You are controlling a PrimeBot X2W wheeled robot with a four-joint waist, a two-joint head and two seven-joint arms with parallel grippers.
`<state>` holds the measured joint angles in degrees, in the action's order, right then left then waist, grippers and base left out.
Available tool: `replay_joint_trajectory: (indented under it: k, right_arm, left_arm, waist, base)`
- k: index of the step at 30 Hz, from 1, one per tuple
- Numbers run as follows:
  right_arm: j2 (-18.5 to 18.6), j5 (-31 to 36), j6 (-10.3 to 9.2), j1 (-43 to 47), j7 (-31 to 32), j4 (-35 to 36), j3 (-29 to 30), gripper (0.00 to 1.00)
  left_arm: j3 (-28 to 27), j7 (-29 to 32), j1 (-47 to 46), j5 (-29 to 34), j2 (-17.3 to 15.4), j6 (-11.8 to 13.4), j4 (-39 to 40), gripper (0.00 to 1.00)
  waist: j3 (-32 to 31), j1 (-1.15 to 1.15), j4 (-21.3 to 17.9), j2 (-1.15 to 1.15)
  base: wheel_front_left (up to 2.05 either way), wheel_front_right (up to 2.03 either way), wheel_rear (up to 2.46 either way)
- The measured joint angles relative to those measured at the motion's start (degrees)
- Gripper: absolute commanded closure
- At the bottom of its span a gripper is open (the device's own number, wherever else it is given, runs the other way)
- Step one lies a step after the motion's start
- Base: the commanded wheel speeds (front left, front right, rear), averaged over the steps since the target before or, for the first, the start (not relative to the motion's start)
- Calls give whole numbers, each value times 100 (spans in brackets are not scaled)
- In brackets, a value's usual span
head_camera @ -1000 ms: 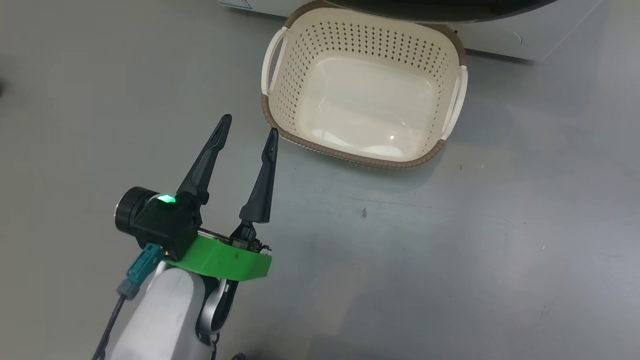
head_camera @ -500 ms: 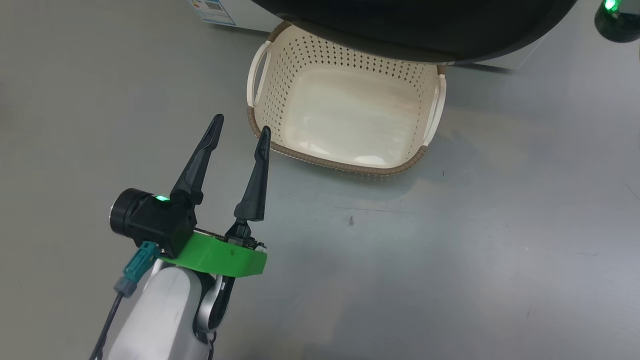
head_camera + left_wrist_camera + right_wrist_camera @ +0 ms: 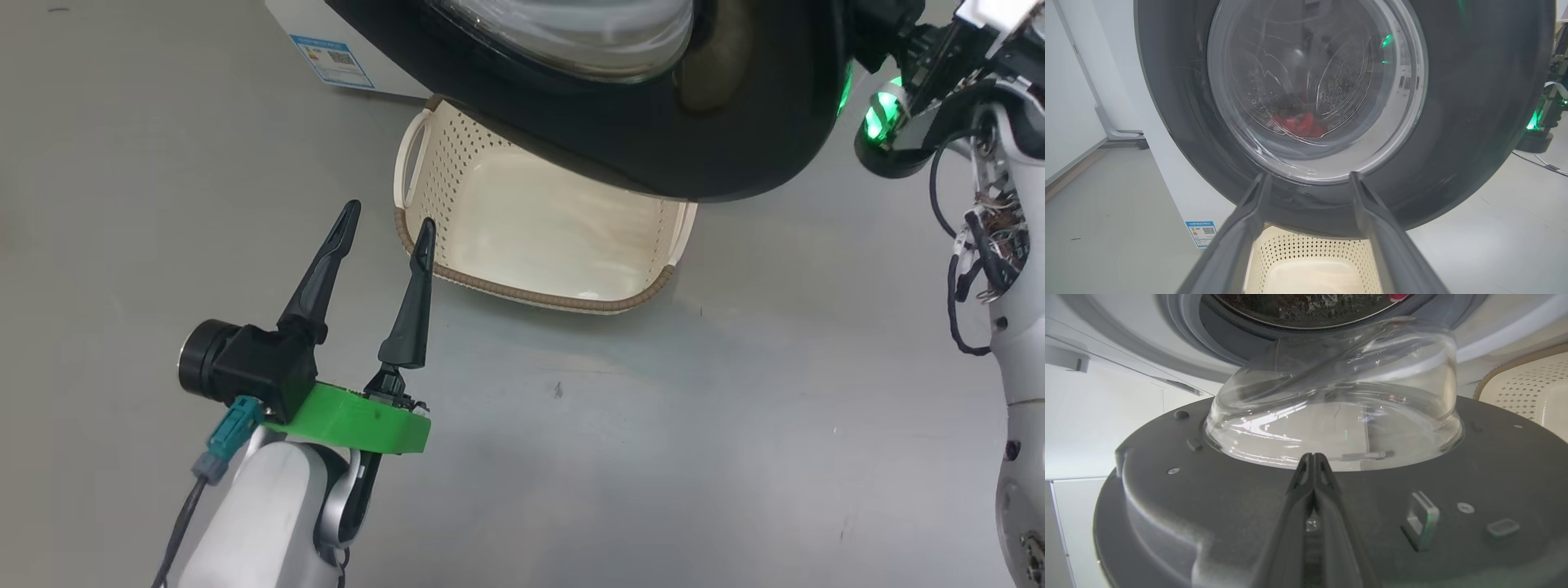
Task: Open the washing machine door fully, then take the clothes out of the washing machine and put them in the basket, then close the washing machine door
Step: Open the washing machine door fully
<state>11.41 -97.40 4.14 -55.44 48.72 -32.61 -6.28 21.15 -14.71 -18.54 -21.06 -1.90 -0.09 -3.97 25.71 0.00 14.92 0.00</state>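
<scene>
Door point(image 3: 735, 147) farther over basket point(image 3: 535, 296); left wrist view: probably clothes point(image 3: 1302, 124) inside.

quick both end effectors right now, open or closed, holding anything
Left end effector: open, holding nothing.
Right end effector: closed, gripping nothing, by the inner face of the washing machine door.

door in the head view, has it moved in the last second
Yes. The door has swung further out over the basket: earlier it hid only the far rim, now about the far half, though the view shifted too.
</scene>
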Motion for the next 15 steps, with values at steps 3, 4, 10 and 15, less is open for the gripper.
replay_joint_trajectory:
  k: [3, 4, 10, 15]
  right_arm:
    - [-112, -121, 55, 207, 92, 19, -7, 100]
    - [-149, -143, 86, 279, 125, 24, -20, 100]
    - [-355, -229, 178, 701, 302, 88, -145, 100]
    - [-466, -234, 191, 1044, 399, 156, -267, 100]
  left_arm:
    - [-23, 0, 65, 0, -1, 36, -55, 0]
    - [-24, 0, 94, 0, -1, 36, -75, 0]
    - [-36, 0, 237, 0, -1, 49, -138, 0]
    - [-25, 0, 360, 8, -2, 57, -219, 0]
  waist:
    - [-111, 0, -15, 0]
    - [-151, 0, -18, 0]
    - [-399, 0, -31, 0]
    - [-619, 0, -26, 0]
  base:
    - [0, 0, 0]
    - [0, 0, 0]
    - [0, 0, 0]
    - [0, 0, 0]
